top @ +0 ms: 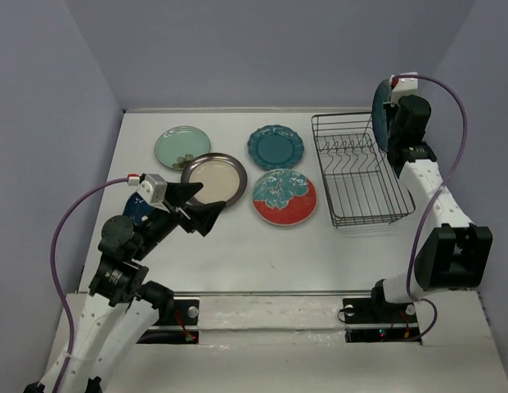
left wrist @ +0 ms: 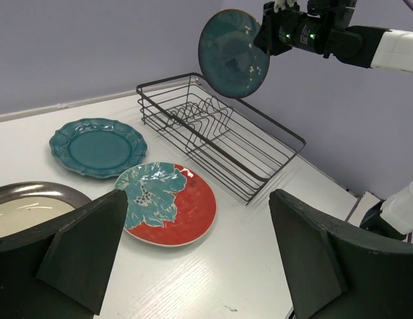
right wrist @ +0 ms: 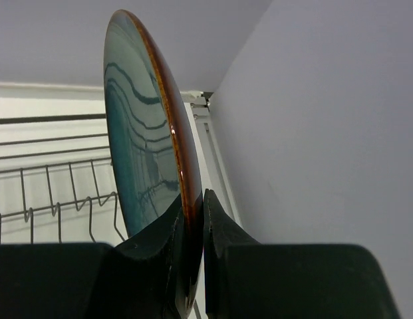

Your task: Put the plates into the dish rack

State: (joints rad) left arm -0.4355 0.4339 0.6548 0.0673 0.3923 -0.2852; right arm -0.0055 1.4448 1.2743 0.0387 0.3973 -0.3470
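My right gripper (top: 392,124) is shut on the rim of a glossy dark blue-teal plate (top: 380,119) and holds it upright, on edge, above the far right end of the black wire dish rack (top: 360,170). In the right wrist view the plate (right wrist: 143,133) stands pinched between my fingers (right wrist: 191,201), with the rack's tines (right wrist: 53,189) below and to the left. My left gripper (top: 200,205) is open and empty, high over the table near the cream brown-rimmed plate (top: 213,178). A mint green plate (top: 182,147), a scalloped teal plate (top: 275,147) and a red plate with a teal leaf (top: 284,196) lie flat.
The rack holds no plates. Purple walls close in the table at the back and both sides; the right wall is close to the held plate. A patch of dark blue (top: 137,210) shows under my left arm; I cannot tell what it is.
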